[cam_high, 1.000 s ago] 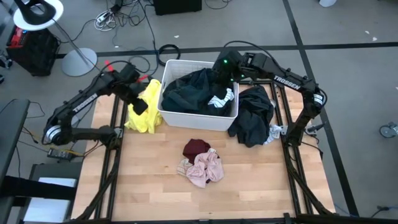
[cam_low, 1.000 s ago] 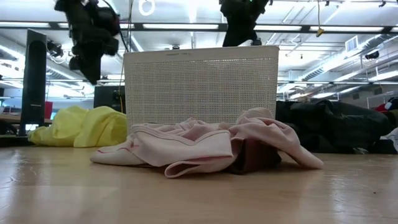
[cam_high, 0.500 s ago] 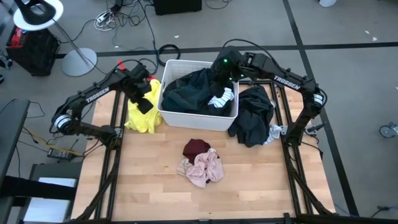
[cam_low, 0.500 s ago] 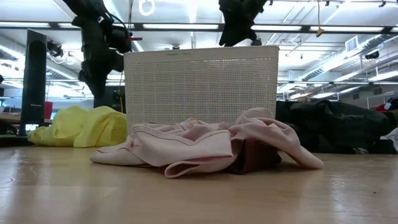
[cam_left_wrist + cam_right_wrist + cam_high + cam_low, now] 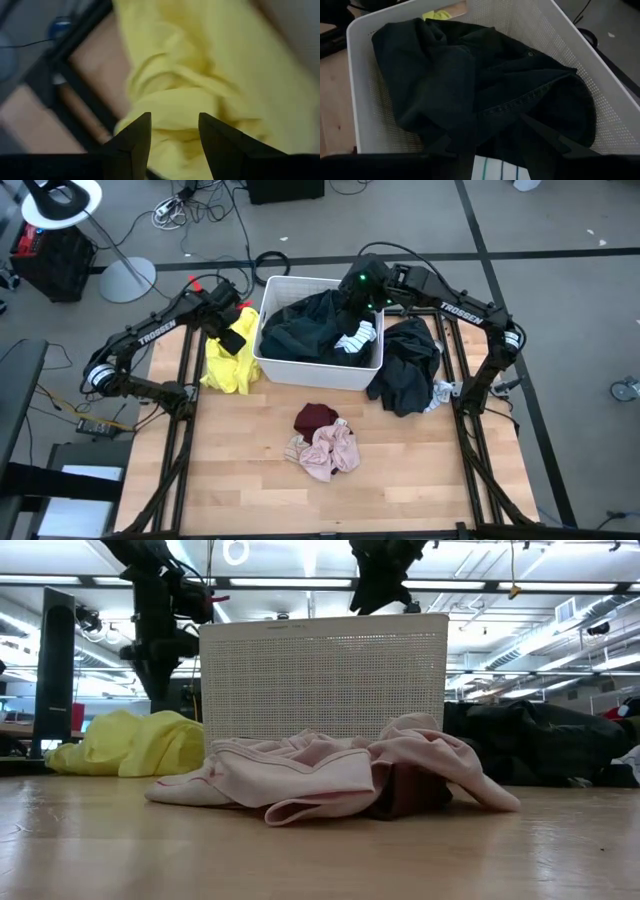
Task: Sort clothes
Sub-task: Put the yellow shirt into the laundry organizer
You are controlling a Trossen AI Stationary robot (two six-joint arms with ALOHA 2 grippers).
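A yellow garment [image 5: 228,370] [image 5: 130,745] lies bunched on the table, to the left of the white bin [image 5: 300,370]. My left gripper [image 5: 235,343] [image 5: 172,134] hangs open just above it, pointing steeply down, with yellow cloth [image 5: 200,65] showing beyond its fingers. My right gripper [image 5: 362,308] [image 5: 500,142] stands open high over the bin's right part. Below it, dark garments [image 5: 445,75] fill the bin, and a white-striped cloth [image 5: 357,338] [image 5: 492,169] lies on them. A dark heap [image 5: 408,365] lies to the right of the bin. Pink [image 5: 330,450] and maroon [image 5: 315,418] clothes lie at mid table.
The bin [image 5: 320,680] stands at the table's far middle, between the two arms. Bare wood [image 5: 250,490] stretches along the near edge. Dark frame rails [image 5: 180,450] run along both sides of the table. Cables and a lamp foot [image 5: 125,278] lie on the floor beyond.
My left gripper has sunk toward the yellow garment, shifted a little toward the bin and tipped to point more steeply down, staying open. The clothes have not moved.
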